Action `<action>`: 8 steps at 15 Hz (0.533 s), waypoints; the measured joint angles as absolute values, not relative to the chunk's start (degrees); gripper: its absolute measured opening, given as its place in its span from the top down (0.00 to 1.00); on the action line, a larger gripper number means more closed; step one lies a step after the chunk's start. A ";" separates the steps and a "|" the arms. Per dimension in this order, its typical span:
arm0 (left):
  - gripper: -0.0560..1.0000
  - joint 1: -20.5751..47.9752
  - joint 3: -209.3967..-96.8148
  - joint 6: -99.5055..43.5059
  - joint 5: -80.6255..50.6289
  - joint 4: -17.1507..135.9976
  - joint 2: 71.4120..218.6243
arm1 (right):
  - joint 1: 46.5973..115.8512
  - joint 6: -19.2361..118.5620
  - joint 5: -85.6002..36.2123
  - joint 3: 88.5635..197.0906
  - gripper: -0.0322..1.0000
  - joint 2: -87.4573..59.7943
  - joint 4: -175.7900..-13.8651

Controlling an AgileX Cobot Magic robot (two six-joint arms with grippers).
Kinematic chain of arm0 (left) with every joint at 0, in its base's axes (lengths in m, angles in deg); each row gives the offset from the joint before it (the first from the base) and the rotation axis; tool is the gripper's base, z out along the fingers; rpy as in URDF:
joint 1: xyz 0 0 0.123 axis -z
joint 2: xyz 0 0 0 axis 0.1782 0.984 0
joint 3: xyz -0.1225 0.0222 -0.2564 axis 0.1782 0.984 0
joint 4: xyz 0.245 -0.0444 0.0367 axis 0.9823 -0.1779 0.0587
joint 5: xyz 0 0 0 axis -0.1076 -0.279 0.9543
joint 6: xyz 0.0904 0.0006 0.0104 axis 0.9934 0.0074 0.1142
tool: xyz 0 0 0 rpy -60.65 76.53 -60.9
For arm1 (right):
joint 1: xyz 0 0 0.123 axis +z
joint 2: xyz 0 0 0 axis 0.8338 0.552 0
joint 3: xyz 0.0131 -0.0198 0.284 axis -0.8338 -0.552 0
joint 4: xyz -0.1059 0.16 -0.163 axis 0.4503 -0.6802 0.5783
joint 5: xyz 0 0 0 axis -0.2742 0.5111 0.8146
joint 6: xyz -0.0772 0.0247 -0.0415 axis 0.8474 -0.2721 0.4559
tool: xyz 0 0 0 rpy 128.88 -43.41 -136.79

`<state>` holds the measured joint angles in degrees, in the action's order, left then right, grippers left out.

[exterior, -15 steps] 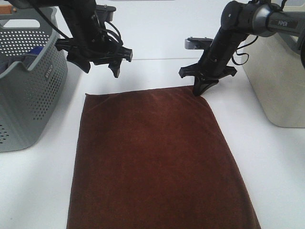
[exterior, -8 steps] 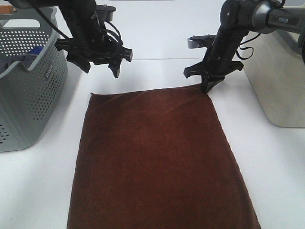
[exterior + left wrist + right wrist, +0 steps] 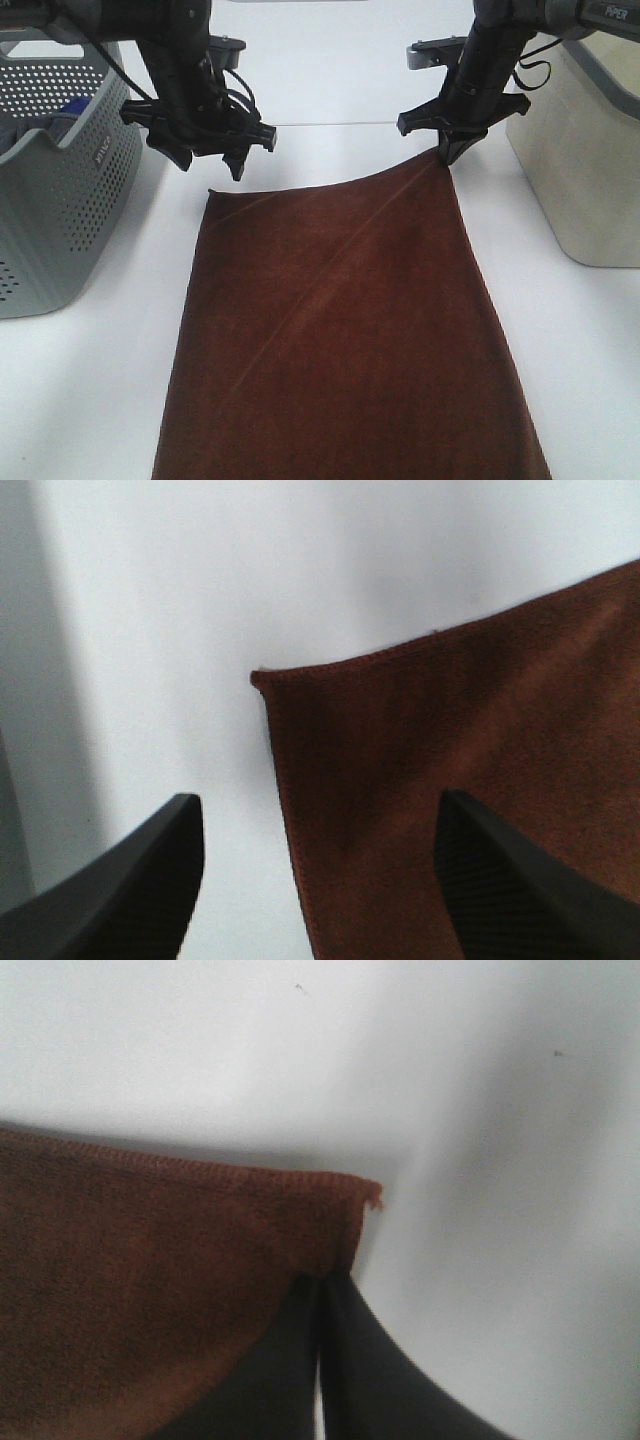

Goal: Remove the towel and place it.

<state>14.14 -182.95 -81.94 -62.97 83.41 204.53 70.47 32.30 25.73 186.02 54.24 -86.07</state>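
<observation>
Between the right pincer's [image 3: 446,153] clenched tips sits the towel's [image 3: 340,320] far corner, pinched so the cloth can be drawn across the table [image 3: 80,380]. The rest lies flat, trailing away from it. Just below the left pincer [image 3: 211,166], which hangs released, lies the other far corner, seemingly lined up for a matching grasp. Compared with half a second ago, the right pincer has lifted and pulled away, a diagonal crease now runs from its corner, and the free corner has slid toward it.
</observation>
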 joint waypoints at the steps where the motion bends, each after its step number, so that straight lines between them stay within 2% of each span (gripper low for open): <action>1: 0.35 13.97 -183.70 -82.80 -63.43 83.92 205.62 | 70.47 32.30 25.84 186.02 0.97 54.24 -86.02; 8: 0.39 13.11 -184.56 -83.83 -62.91 84.15 210.66 | 70.47 32.13 26.07 186.02 0.97 54.24 -86.02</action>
